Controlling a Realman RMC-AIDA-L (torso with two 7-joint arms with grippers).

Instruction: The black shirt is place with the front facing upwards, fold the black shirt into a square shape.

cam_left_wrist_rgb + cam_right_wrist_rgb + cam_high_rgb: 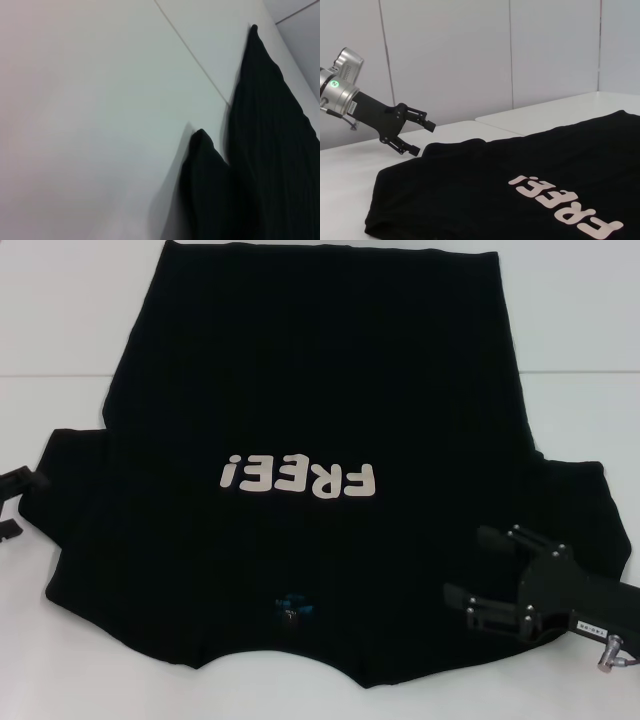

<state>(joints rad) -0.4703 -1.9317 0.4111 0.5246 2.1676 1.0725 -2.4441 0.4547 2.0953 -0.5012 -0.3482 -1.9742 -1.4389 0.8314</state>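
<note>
Jaws of the right gripper (468, 564) stand open in the lower right of the head view, two black fingers spread apart and pointing toward the frame's left, with nothing between them. They hover over the black shirt (310, 420) near where its right sleeve meets the body. The black arm link behind them runs off toward the lower right corner.

At the far left edge of the head view, halfway down, the left gripper (14, 502) shows only as two black finger stubs just beside the tip of the shirt's left sleeve. The right wrist view shows it more fully in the upper left of the frame (420, 136): its jaws are open, one finger above the other, empty, the tips just at the sleeve edge; whether they touch the fabric cannot be told.

The shirt lies spread flat on the white desk (60, 330), filling the middle of the head view. Its white print (297, 478) faces up and reads upside down from the head camera. The neck opening with a small blue tag (292, 606) is at the lower middle of the frame, the hem at the top edge. Both short sleeves stretch out sideways. A seam in the desk surface runs across behind the shirt.

In the left wrist view, two dark points of fabric (260, 165) rise on the right side against the pale desk.
</note>
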